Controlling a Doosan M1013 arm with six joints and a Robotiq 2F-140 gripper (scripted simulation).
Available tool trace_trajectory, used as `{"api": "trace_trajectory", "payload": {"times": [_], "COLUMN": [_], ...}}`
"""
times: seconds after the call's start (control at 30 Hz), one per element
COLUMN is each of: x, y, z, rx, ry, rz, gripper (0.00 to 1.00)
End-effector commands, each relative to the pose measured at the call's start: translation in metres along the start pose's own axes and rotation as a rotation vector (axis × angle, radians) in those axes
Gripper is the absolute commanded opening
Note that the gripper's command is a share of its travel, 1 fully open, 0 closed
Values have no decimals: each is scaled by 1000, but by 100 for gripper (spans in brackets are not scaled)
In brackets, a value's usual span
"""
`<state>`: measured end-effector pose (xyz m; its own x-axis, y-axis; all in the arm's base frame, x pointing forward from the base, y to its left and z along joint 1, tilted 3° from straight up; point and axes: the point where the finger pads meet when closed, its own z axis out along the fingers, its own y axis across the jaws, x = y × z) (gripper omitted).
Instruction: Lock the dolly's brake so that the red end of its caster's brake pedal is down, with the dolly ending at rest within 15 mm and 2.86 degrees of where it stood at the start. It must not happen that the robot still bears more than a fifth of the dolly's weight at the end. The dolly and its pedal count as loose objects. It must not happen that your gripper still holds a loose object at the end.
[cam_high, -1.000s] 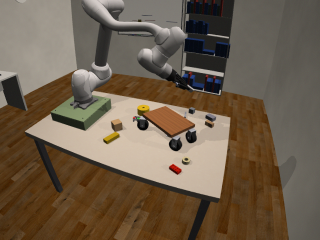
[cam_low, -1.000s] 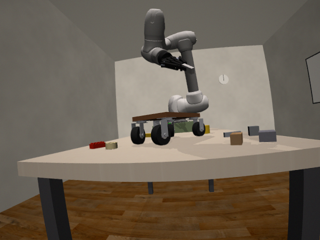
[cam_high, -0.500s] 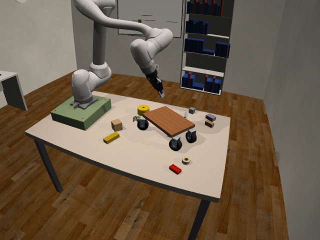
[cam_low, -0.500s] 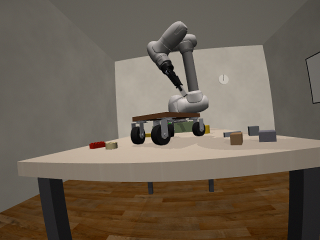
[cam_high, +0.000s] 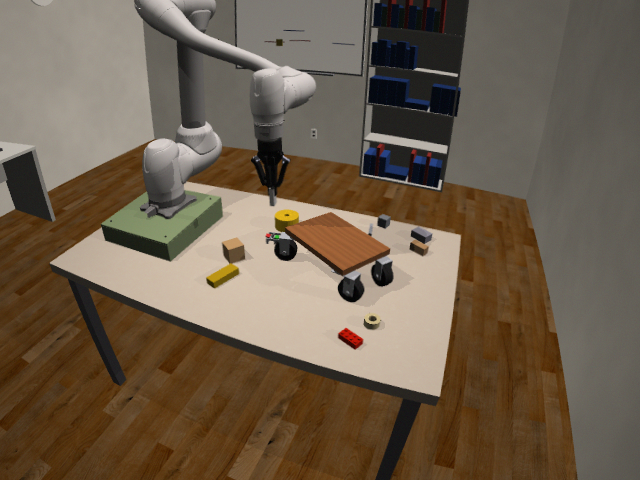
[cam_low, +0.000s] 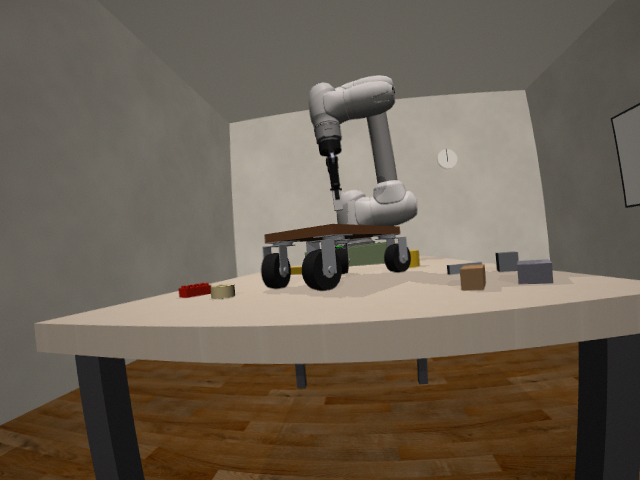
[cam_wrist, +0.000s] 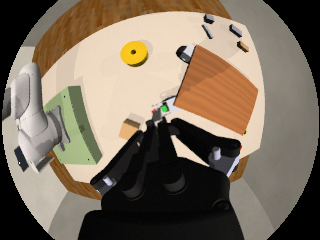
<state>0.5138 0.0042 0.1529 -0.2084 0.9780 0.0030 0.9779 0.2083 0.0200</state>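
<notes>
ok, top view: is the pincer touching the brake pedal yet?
No, the shut pincer hangs above the table, clear of the brake pedal on the dolly caster below it.
</notes>
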Motion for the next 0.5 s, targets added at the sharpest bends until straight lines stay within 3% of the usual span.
{"api": "trace_trajectory", "payload": {"times": [0.0, 0.27, 0.4, 0.47], "x": [-10, -11, -12, -12], "y": [-15, -17, -19, -19], "z": [-1, 7, 35, 38], "rx": [21, 23, 24, 24], "ry": [-44, -49, -48, -48], "rz": [-58, -65, -65, -65], "gripper": [0, 0, 0, 0]}}
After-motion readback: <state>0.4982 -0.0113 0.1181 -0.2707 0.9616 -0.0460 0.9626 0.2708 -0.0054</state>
